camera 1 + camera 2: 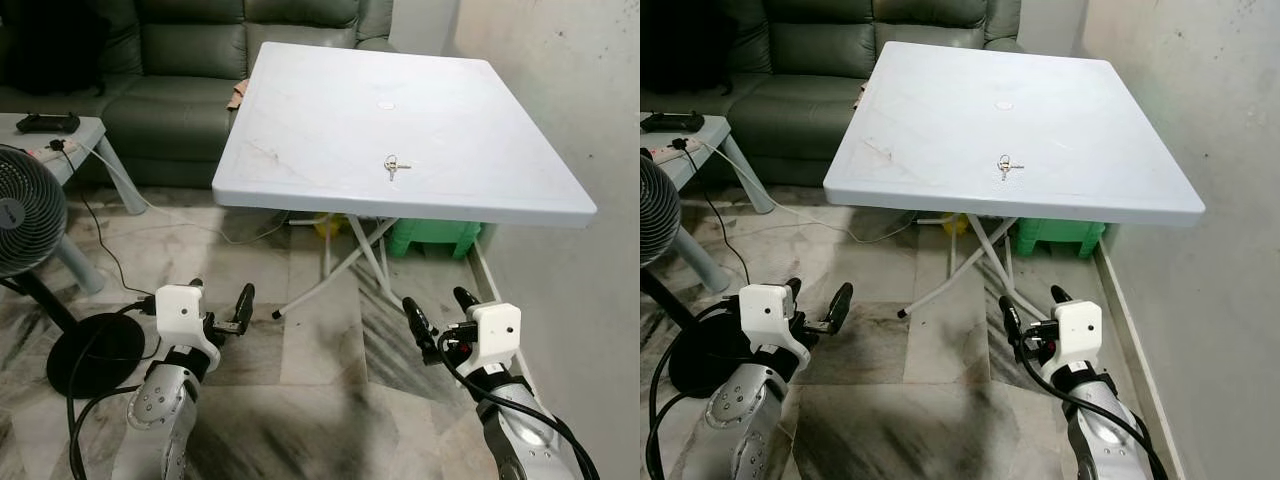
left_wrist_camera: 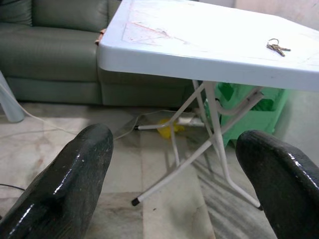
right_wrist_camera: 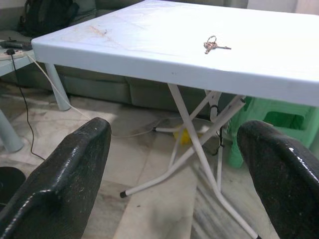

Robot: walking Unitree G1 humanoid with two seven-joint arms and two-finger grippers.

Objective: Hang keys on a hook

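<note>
A marble-tiled living room is spreading out before the robot, with a white folding table [image 1: 300, 110] standing against a pale wall [image 1: 590, 90] and a dark green sofa [image 1: 170, 110] sitting behind it. The keys [image 1: 392, 166], a small bunch on a ring, are lying flat on the tabletop near its front edge, a little toward the wall side, with nothing touching them. Under the table a green plastic stool [image 1: 435, 238] is resting on the floor. Off to the robot's left a floor fan [image 1: 25, 215] is standing, and a grey side table [image 1: 85, 135] is carrying a black controller [image 1: 47, 122].

The left gripper [image 1: 222, 310] and the right gripper [image 1: 440, 318] are both hovering at about tabletop height, well short of the table, each with its fingers spread wide and carrying nothing.

The task looks barely begun: the keys are waiting to be picked up, and no hook can be made out, so approach, grasp, finding the hook and hanging all remain.

No legible writing or brand is showing anywhere.
</note>
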